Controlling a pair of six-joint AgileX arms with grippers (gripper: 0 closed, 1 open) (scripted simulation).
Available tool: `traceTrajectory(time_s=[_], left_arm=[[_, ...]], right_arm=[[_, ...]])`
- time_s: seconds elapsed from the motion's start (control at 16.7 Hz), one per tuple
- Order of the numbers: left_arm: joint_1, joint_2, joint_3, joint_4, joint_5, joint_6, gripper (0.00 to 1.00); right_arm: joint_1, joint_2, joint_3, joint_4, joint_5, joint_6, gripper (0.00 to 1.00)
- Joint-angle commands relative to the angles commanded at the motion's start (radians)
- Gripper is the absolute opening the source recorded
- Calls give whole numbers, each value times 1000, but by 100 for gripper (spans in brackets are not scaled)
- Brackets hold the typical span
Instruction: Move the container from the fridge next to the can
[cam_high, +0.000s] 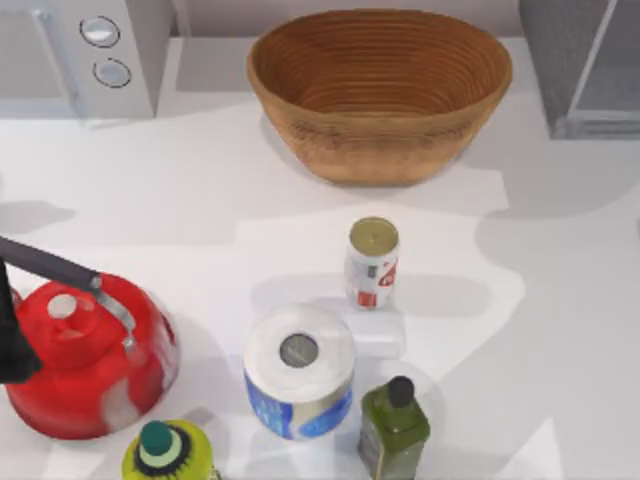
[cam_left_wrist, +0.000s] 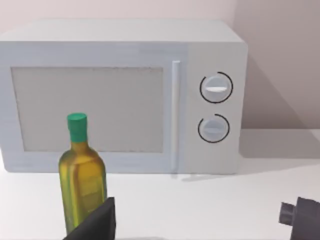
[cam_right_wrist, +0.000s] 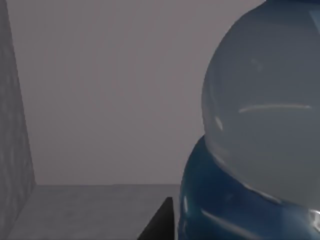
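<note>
Grey microwave (cam_left_wrist: 122, 97) w/ two knobs at back, green-capped oil bottle (cam_left_wrist: 82, 175) in front.

text: none legible | can (cam_high: 372, 264): red marks on label, unreadable

The fridge (cam_high: 580, 65) is cut off at the top view's upper right corner. The container (cam_right_wrist: 260, 150) runs past the right wrist view's right edge.
</note>
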Motion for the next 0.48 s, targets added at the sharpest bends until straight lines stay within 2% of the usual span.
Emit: traceTrajectory(time_s=[0.24, 0.48], left_arm=[[0, 0, 0, 0, 0, 0, 100], [0, 0, 0, 0, 0, 0, 100]], right_arm=[[-4, -7, -18, 9, -3, 2, 0], [-28, -103, -172, 65, -28, 2, 0]])
